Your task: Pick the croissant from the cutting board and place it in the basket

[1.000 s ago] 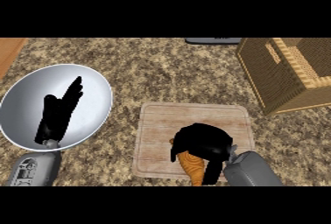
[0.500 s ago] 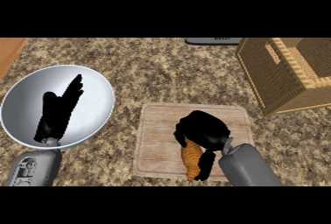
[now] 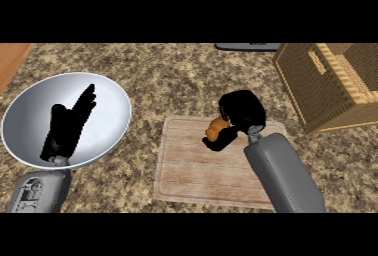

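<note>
Head view shows the right robot hand (image 3: 242, 111) near the upper right corner of the cutting board (image 3: 199, 175), its fingers curled round the croissant (image 3: 215, 129), of which only an orange end peeks out at the lower left of the hand. So the croissant is held; whether it is lifted off the wood or touching it I cannot tell from straight above. The basket (image 3: 325, 95) stands in the upper right of the frame, near the board's corner, with its open top facing up. To my eye the step in hand is the carry, and doing it well means raising the hand enough that the pastry passes above the near woven wall, then travelling toward the upper right until the hand sits over the opening, not over the rim, before the fingers uncurl. A hanging end could catch on the wall if the path is low. The left robot hand (image 3: 70, 125) rests over the plate (image 3: 111, 100) at the left of the frame, fingers straight, on the speckled counter (image 3: 177, 75).
</note>
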`<state>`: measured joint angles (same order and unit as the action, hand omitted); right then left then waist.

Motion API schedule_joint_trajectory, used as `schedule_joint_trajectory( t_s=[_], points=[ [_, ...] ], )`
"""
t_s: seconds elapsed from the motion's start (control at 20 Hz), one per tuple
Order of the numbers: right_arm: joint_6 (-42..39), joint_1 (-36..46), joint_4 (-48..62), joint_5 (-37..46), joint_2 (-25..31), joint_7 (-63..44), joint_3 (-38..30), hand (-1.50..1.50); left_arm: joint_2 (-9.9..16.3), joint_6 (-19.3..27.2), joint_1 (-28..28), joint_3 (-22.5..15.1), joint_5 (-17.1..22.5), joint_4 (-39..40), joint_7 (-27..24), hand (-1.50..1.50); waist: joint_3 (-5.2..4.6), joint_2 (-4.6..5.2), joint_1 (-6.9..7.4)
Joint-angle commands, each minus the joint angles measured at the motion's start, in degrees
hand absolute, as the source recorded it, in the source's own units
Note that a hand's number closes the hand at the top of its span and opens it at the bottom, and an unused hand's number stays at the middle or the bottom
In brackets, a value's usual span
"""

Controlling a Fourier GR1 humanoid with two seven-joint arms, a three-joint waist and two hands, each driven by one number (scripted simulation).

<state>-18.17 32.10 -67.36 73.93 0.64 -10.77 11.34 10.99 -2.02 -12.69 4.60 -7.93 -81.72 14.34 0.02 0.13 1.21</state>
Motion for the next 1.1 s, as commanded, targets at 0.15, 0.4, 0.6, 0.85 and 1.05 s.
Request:
schedule_joint_trajectory(
  t_s=[0.15, 0.4, 0.6, 0.85, 1.05],
  points=[
    [6.2, 9.0, 1.2, -17.6, -0.6, -13.1, -3.0, 1.50, -2.5, 1.6, -1.2, -1.7, -1.6, 2.8, -0.8, 0.00, -0.01, 0.14, 0.01],
    [8.6, 13.8, -10.5, -30.0, -0.6, -19.6, -5.9, 1.50, -1.8, 1.1, 1.1, -0.9, -0.9, 1.5, -0.8, 0.00, 0.01, -0.50, -0.30],
    [10.6, 22.1, -16.1, -32.0, -0.6, -27.0, -10.0, 1.50, -0.8, 0.9, 0.6, 0.1, -0.9, 2.7, -2.0, 0.00, -0.06, -0.42, -0.97],
    [8.9, 28.7, -19.2, -30.5, -0.6, -35.1, -10.5, 1.50, 1.8, -1.5, -2.2, 2.8, 1.4, 3.9, 0.3, 0.00, -0.05, -0.24, -1.10],
    [4.7, 37.2, -15.0, -32.8, 4.4, -37.2, -17.0, 1.50, -2.0, 2.4, 0.9, 0.0, -1.8, 2.5, -2.1, 0.00, -0.05, -0.17, -0.79]
  ],
)
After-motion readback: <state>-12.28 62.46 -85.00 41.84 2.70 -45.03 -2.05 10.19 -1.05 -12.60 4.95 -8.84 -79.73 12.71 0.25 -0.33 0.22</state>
